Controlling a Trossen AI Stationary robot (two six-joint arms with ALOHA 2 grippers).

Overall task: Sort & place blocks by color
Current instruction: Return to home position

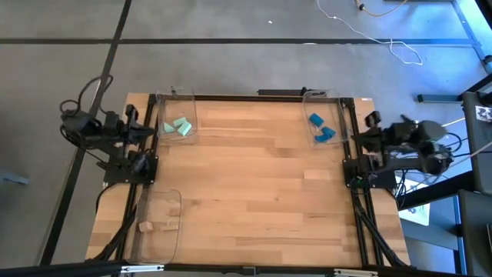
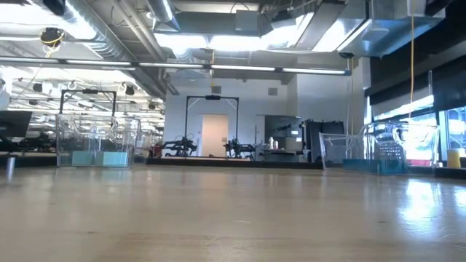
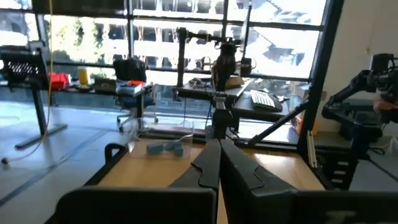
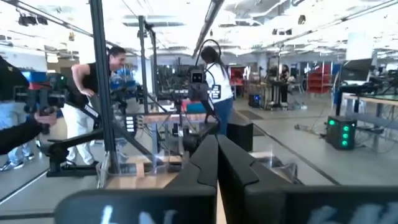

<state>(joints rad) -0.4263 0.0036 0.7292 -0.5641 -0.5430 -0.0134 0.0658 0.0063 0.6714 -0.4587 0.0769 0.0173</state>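
Note:
Mint-teal blocks lie in a clear tray at the table's far left corner. Deep blue blocks lie in a clear tray at the far right corner, and the left wrist view shows them across the table as well. Pale wood blocks lie in a clear tray at the near left. My left arm is folded at the table's left edge, its gripper shut on nothing. My right arm is folded at the right edge, its gripper likewise shut and holding nothing.
Three clear plastic trays stand on the wooden table: far left, far right and near left. The low view shows the two far trays. People stand in the room beyond the table.

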